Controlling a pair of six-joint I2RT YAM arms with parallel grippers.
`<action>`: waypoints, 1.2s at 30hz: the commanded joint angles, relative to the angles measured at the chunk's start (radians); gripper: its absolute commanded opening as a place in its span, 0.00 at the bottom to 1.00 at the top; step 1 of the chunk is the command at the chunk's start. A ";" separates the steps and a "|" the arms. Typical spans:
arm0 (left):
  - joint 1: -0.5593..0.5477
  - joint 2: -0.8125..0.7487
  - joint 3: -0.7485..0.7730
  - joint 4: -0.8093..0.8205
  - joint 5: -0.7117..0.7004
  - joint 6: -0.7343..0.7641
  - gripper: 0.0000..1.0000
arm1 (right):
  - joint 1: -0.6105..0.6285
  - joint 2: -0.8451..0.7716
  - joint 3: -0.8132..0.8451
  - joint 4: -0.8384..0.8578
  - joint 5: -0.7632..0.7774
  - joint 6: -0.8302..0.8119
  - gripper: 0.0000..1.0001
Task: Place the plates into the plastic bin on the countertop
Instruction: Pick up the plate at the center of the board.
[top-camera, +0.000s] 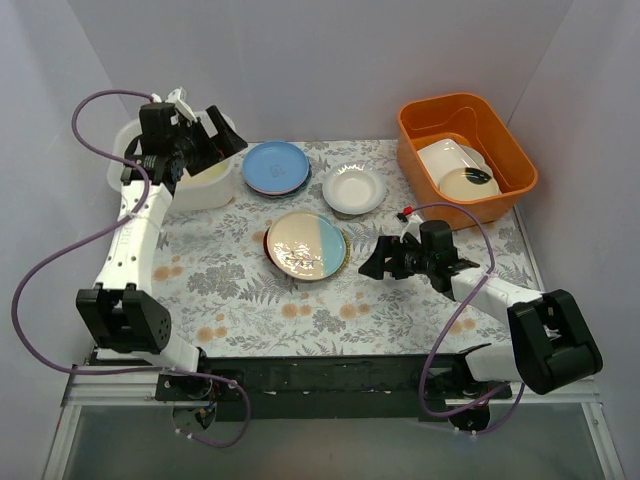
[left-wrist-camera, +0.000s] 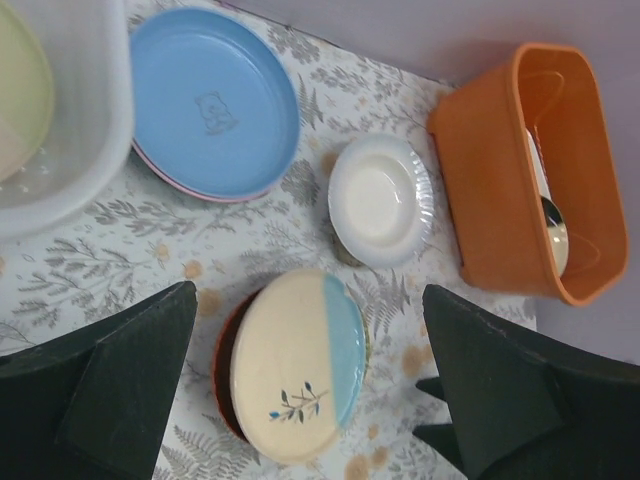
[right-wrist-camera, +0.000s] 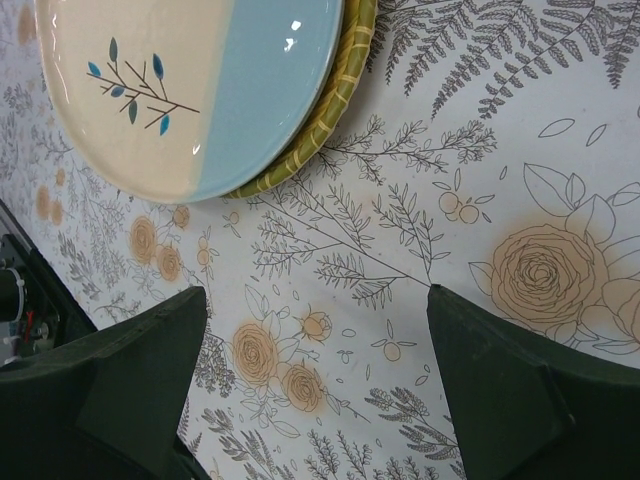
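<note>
The plastic bin (top-camera: 203, 188) stands at the back left of the countertop (top-camera: 250, 300). A pale plate (left-wrist-camera: 15, 100) lies in the bin (left-wrist-camera: 85, 120). My left gripper (top-camera: 228, 138) hangs open and empty above the bin's right end. Beside the bin lies a blue plate (left-wrist-camera: 215, 100) on a pink one, then a small white scalloped plate (left-wrist-camera: 380, 200). A half cream, half pale blue plate (top-camera: 307, 246) tops a stack with a red plate (left-wrist-camera: 225, 370) and a yellow plate (right-wrist-camera: 330, 110). My right gripper (top-camera: 372, 258) is open, low, just right of that stack.
An orange tub (top-camera: 465, 150) at the back right holds white dishes (top-camera: 455, 165) and one with a black blob. White walls close in the back and both sides. The black base rail (top-camera: 320, 375) runs along the near edge.
</note>
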 joint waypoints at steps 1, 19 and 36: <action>-0.016 -0.131 -0.142 0.048 0.128 -0.029 0.95 | 0.006 0.022 0.035 0.065 -0.037 -0.003 0.98; -0.189 -0.236 -0.639 0.286 0.119 -0.129 0.89 | 0.007 -0.055 0.009 -0.020 0.035 -0.012 0.98; -0.196 -0.243 -0.730 0.307 0.080 -0.129 0.89 | 0.016 0.020 0.055 0.005 0.011 -0.010 0.98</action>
